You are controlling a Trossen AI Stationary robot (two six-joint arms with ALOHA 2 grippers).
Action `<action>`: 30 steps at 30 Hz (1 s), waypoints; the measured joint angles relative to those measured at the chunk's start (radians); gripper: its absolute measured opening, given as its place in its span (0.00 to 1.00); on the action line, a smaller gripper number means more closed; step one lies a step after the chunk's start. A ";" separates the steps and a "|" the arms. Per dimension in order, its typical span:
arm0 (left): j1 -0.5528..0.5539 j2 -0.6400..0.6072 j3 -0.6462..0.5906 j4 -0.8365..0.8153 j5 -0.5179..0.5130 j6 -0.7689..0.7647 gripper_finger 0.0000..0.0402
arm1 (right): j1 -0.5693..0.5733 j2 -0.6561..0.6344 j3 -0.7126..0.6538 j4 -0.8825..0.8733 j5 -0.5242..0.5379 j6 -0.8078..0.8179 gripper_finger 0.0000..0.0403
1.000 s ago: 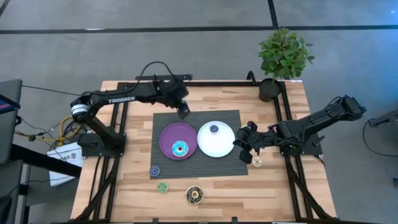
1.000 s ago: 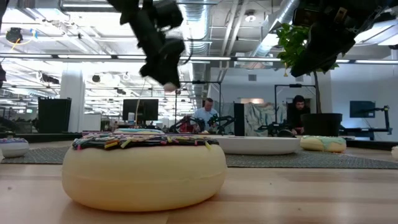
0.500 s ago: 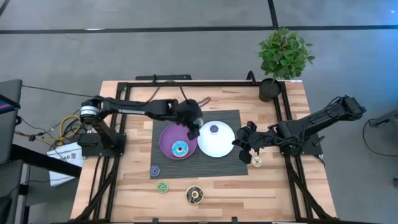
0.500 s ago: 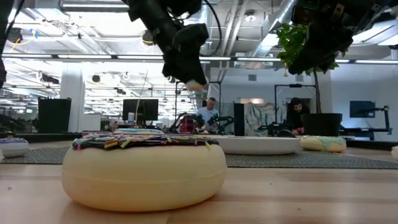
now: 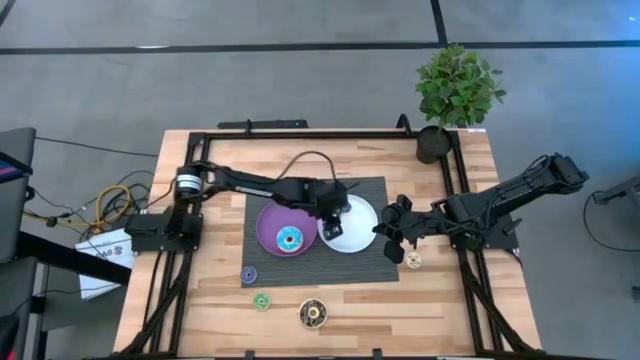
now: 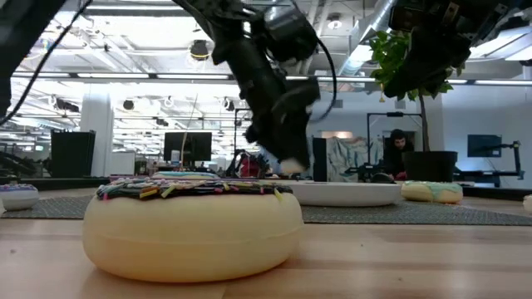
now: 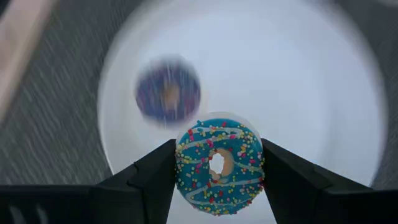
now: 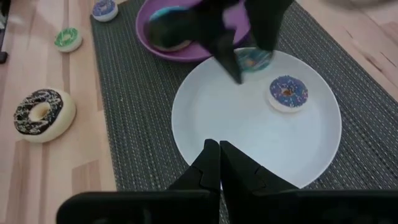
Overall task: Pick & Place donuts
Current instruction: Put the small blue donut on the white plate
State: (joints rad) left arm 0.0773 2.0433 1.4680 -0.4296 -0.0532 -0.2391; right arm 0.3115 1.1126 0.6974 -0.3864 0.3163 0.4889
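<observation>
My left gripper [image 7: 218, 152] hovers over the round white plate [image 5: 352, 238], shut on a cyan sprinkled donut [image 7: 219, 165]. The same gripper [image 8: 241, 53] shows above that plate in the right wrist view. A purple-blue donut [image 7: 168, 91] lies flat on the white plate. Another cyan donut [image 5: 288, 239] lies on the purple plate [image 5: 272, 222]. A small purple-blue donut lies on the dark mat's near left corner, and on the wood lie a green one [image 5: 261, 301], a dark brown one [image 5: 313, 314] and a cream one [image 5: 413, 261]. My right gripper [image 8: 219, 163] is shut and empty, near the white plate's right edge. My left gripper pinches the cyan donut between its two fingers [image 7: 155, 180], which press opposite sides of the outer rim [image 7: 181, 167]. The fingers come from above, pointing down. The donut is lifted clear of the white plate, lying level with its icing up.
Both plates sit on a dark woven mat [image 5: 372, 268] in the middle of the wooden table. A potted plant [image 5: 455, 90] stands at the far right corner. The dark brown donut [image 6: 191, 224] fills the front of the low view. People sit in the room behind.
My left gripper has carried the cyan donut from beyond the purple plate's far edge toward the table's right and near side, coming down over the white plate. My right arm has kept still.
</observation>
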 joint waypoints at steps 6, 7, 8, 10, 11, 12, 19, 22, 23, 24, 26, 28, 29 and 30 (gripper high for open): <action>-0.005 0.108 0.128 -0.152 -0.032 -0.026 0.51 | 0.000 0.000 0.000 0.001 0.000 0.000 0.00; -0.005 0.119 0.140 -0.156 -0.034 -0.026 0.51 | 0.000 0.000 0.000 0.004 0.000 -0.001 0.00; -0.005 0.126 0.147 -0.156 -0.035 -0.027 0.51 | 0.000 0.000 0.000 0.005 0.000 -0.001 0.00; -0.005 0.136 0.155 -0.147 -0.038 -0.030 0.51 | 0.001 0.000 0.000 0.004 0.000 0.000 0.00; -0.005 0.137 0.158 -0.144 -0.037 -0.034 0.51 | 0.001 0.000 0.000 0.005 -0.001 0.000 0.00; -0.005 0.137 0.159 -0.146 -0.038 -0.035 0.51 | 0.001 0.000 0.000 0.005 -0.001 0.000 0.00; -0.003 0.137 0.160 -0.173 -0.038 -0.046 0.51 | 0.001 0.000 0.000 0.006 -0.001 -0.002 0.00; -0.004 0.137 0.159 -0.194 -0.033 -0.060 0.51 | 0.001 0.000 0.000 0.006 -0.001 -0.002 0.00; -0.004 0.137 0.160 -0.195 -0.027 -0.061 0.51 | 0.001 0.000 0.000 0.007 -0.001 -0.002 0.00; -0.004 0.137 0.160 -0.195 -0.020 -0.061 0.51 | 0.001 0.000 0.000 0.006 -0.001 -0.002 0.00; -0.004 0.137 0.160 -0.195 0.005 -0.061 0.51 | 0.001 0.000 0.000 0.007 -0.001 -0.002 0.00; -0.004 0.137 0.159 -0.194 0.021 -0.061 0.51 | 0.001 0.000 0.000 0.006 -0.001 -0.002 0.00; -0.004 0.137 0.160 -0.194 0.023 -0.062 0.51 | 0.001 0.000 0.000 0.007 -0.001 -0.002 0.00; -0.004 0.137 0.159 -0.194 0.022 -0.063 0.51 | 0.001 0.000 0.000 0.007 -0.001 -0.002 0.00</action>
State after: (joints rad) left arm 0.0734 2.1799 1.6273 -0.6235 -0.0307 -0.3024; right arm 0.3126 1.1126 0.6971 -0.3794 0.3153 0.4870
